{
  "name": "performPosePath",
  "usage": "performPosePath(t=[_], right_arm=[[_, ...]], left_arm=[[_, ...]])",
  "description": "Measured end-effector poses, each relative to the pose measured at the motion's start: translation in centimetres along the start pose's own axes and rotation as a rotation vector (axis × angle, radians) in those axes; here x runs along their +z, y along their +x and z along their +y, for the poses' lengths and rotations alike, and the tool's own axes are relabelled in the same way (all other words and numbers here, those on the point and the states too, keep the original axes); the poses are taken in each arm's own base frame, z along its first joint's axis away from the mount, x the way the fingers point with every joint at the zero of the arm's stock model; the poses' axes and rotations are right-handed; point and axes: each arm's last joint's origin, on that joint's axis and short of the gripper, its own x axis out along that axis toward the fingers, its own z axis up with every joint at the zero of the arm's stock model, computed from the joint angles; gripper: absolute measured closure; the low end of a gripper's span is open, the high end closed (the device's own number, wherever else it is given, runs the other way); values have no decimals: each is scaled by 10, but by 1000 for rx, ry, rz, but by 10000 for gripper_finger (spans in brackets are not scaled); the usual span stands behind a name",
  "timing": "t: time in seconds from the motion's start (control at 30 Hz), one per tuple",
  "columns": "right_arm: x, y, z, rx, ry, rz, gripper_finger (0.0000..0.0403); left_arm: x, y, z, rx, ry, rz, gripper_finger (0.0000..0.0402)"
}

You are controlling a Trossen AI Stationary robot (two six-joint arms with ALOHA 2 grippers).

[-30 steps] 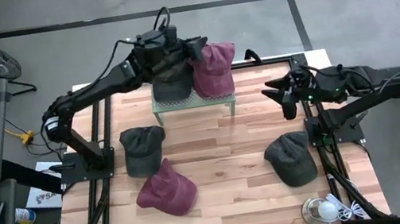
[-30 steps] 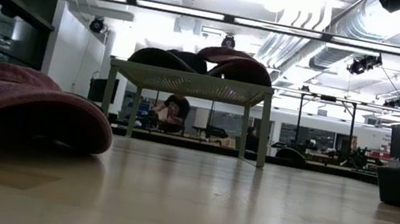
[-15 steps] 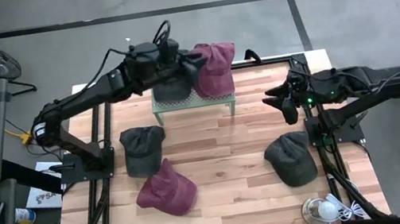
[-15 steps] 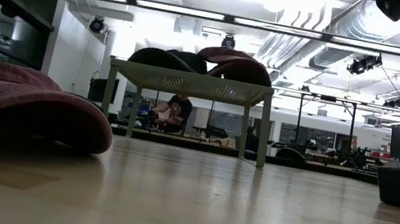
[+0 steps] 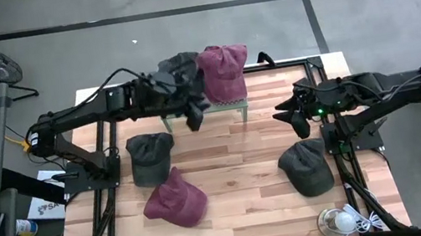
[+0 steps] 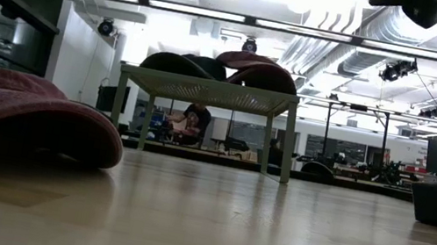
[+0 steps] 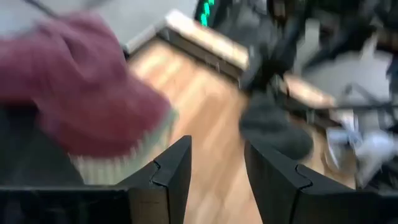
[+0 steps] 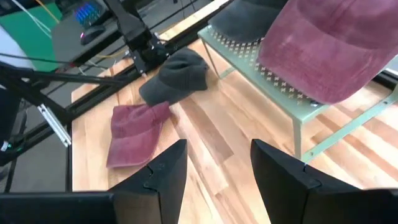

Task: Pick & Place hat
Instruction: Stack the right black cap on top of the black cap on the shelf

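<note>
With its fingers parted and nothing between them, the left tool [image 5: 195,114] hangs a little above centre in the high view, just off the front edge of the green stand [image 5: 230,106]. The stand already carries a dark hat [image 5: 178,64] and a maroon hat [image 5: 224,72], the maroon one overlapping the dark. The right tool [image 5: 295,117] waits, likewise released and empty, right of centre above the bare wood.

Three hats remain on the surface [image 5: 235,165]: a dark hat on the left [image 5: 150,156], a maroon hat below it [image 5: 176,198], and a dark hat at lower right [image 5: 306,166]. The next pick looks best made by the left tool on the nearer dark hat, descending straight and pinching the crown rather than the stiff brim.

Open wood between the stand and the lower hats gives room to swing. Keep clear of the stand's legs and front rim, and of the black frame rails along both sides.
</note>
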Motion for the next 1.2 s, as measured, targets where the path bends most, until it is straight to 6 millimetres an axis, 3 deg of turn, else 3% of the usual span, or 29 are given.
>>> performPosePath(t=[0.33, 0.63, 1.2], right_arm=[[-1, 0, 0, 7, -11, 16, 233], [-3, 0, -2, -7, 31, 31, 233], [-14, 0, -10, -108, 53, 148, 233]], left_arm=[[-42, -12, -17, 51, 63, 312, 255], [-71, -30, -25, 242, 32, 455, 255], [-89, -46, -41, 333, 20, 425, 255]])
